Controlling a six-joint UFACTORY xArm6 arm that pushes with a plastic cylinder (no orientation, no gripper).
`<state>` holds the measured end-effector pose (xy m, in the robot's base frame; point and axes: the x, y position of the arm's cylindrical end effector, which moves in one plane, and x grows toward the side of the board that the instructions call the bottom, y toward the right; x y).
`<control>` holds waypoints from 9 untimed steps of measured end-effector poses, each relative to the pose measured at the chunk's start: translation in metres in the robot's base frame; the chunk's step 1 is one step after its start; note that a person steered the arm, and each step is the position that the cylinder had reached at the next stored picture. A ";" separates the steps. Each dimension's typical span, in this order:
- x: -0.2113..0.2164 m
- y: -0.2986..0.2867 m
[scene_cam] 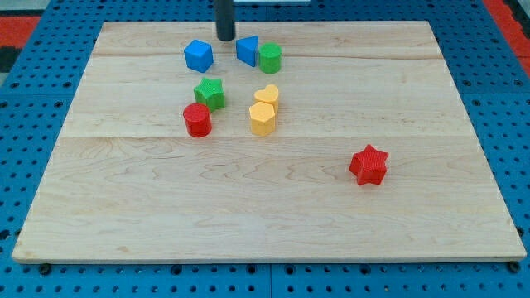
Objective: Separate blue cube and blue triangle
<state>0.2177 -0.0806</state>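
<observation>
The blue cube (199,55) sits near the view's top, left of centre. The blue triangle (248,50) lies to its right, touching a green cylinder (270,58). My tip (225,38) stands between the two blue blocks, slightly above them in the view, closer to the triangle and apart from both.
A green star-like block (210,93) and a red cylinder (197,120) sit below the blue cube. A yellow heart (267,94) and a yellow hexagon (262,118) sit below the triangle. A red star (368,165) lies at the right. The wooden board (265,215) rests on a blue pegboard.
</observation>
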 end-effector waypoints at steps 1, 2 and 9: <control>-0.006 -0.025; 0.018 -0.049; 0.041 -0.034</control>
